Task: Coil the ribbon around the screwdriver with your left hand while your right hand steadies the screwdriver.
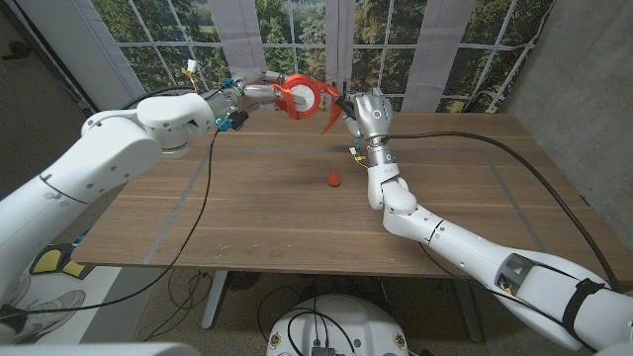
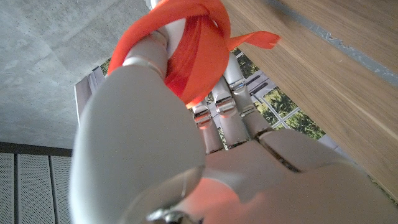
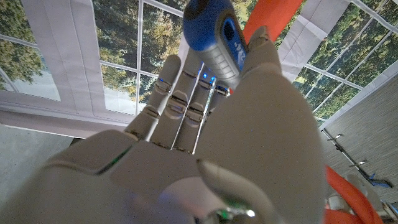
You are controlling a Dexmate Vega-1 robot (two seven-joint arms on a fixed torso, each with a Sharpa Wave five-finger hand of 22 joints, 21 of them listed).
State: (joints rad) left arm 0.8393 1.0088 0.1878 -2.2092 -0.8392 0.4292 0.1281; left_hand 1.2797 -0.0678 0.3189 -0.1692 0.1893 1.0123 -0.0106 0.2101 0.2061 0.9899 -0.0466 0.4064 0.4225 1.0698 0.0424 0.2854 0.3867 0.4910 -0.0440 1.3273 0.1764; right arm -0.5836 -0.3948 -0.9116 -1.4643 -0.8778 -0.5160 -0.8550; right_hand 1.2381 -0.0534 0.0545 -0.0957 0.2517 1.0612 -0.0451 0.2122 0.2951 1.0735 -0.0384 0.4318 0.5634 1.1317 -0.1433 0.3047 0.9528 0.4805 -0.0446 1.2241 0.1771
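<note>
I have the screwdriver [image 3: 214,37] gripped in my right hand [image 1: 371,114], fingers wrapped on its blue handle, held up above the surface [image 1: 297,213]. My left hand [image 1: 259,92] sits just beside it, with the ribbon [image 1: 302,97] looped around its fingers and held raised. From the left hand, the screwdriver lies close on the inner side. I judge its long axis roughly upright, though the shaft is hard to make out. A small red bit [image 1: 334,179] lies below.

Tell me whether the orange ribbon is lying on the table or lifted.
Lifted: the orange ribbon loops around the left hand above the wooden table.
</note>
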